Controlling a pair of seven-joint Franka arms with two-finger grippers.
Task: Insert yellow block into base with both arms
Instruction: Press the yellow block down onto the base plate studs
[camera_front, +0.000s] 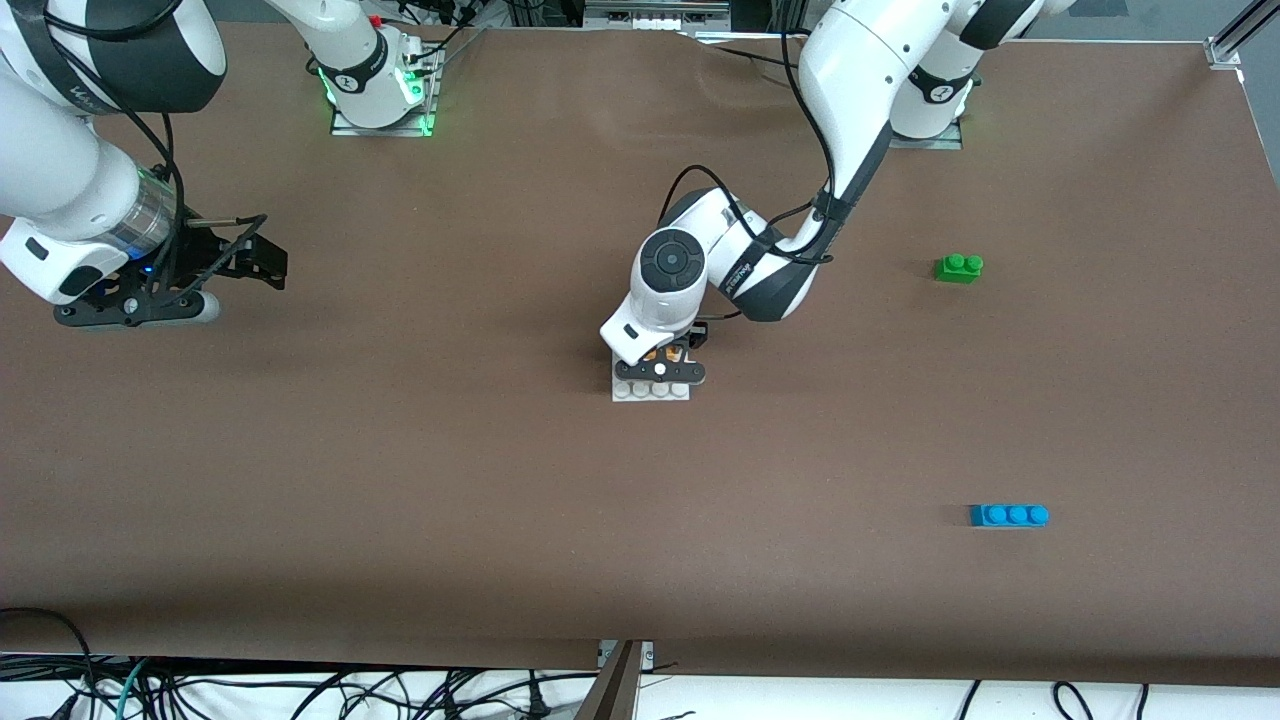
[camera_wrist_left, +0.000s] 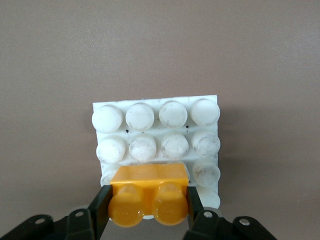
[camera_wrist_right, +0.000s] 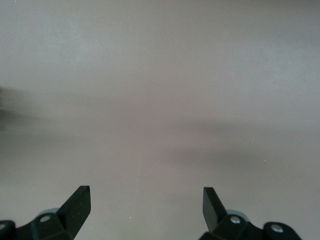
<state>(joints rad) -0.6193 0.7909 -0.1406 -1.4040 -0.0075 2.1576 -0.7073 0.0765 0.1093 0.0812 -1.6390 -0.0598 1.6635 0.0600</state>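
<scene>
My left gripper (camera_front: 660, 364) is shut on the yellow block (camera_wrist_left: 148, 192), one finger on each end. It holds the block studs-up, low over the white base (camera_wrist_left: 157, 125), on the rows farther from the front camera. I cannot tell whether the block is pressed onto the studs. In the front view only a sliver of the block (camera_front: 655, 353) shows under the hand, and one row of the base (camera_front: 650, 391) shows free. My right gripper (camera_front: 135, 312) waits open and empty over bare table at the right arm's end; it also shows in the right wrist view (camera_wrist_right: 146, 205).
A green two-stud brick (camera_front: 958, 267) lies toward the left arm's end. A blue three-stud brick (camera_front: 1009, 515) lies nearer to the front camera at that same end. The brown table's front edge (camera_front: 640, 650) runs along the bottom.
</scene>
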